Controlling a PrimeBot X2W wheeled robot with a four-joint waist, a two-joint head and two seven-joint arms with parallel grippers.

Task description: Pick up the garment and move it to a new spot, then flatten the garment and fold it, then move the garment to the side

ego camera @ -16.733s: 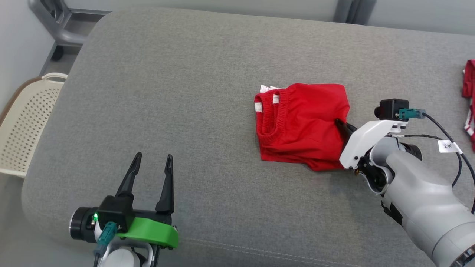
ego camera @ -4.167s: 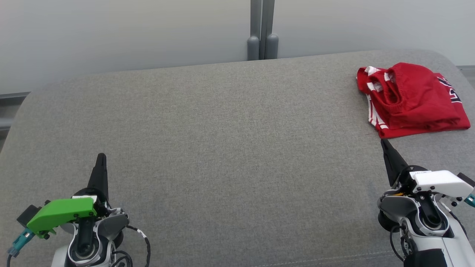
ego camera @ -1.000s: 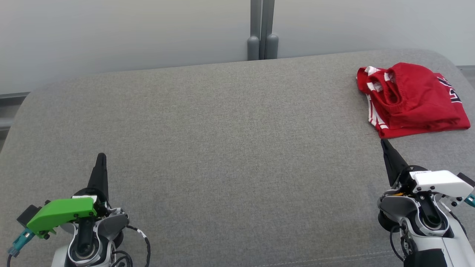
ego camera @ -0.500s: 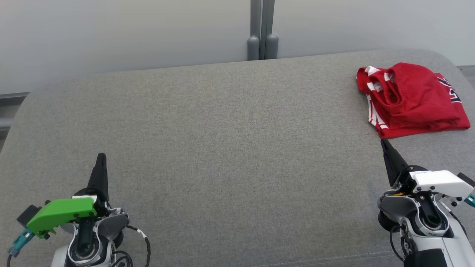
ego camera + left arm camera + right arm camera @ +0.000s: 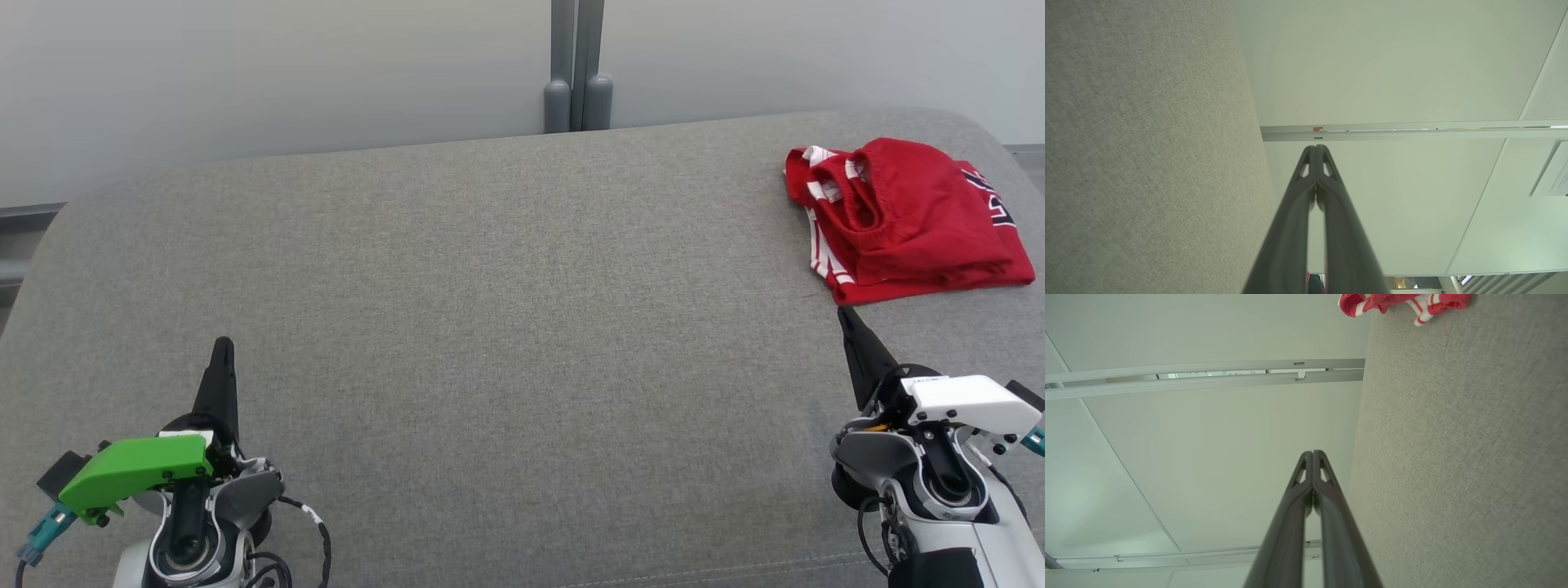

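**Status.** The garment [image 5: 906, 220] lies folded in a compact red stack at the far right corner of the bench [image 5: 490, 286], with its elastic waistband turned toward the bench's middle. White-striped trim and dark lettering show at the stack's edges. You cannot tell whether these belong to a second piece underneath. Judged from this layout, the fold and the move to the side are done. The step in hand is the final check and park.

**Claw state.** The left claw [image 5: 221, 347] is clenched on nothing near the bench's near left corner. The left wrist view shows its two fingers [image 5: 1294, 212] pressed together at the tips. The right claw [image 5: 842, 314] is likewise clenched and empty by the near right corner. Its tip is just short of the garment's near hem and apart from it.

**Procedure.**
1. Confirm in the right wrist view that no cloth is caught. The striped edge lies well beyond the fingertips.
2. If you retract the right arm, draw it back toward the near edge along its own finger line. Do not swing it toward the far right corner, where the tip could snag the hem and open the fold.
3. Leave the left arm parked. It has no work at that corner.
4. Check that the stack sits fully on the bench. Its outer side is close to the right edge, where the padding rounds off, so a nudge could slide it over.
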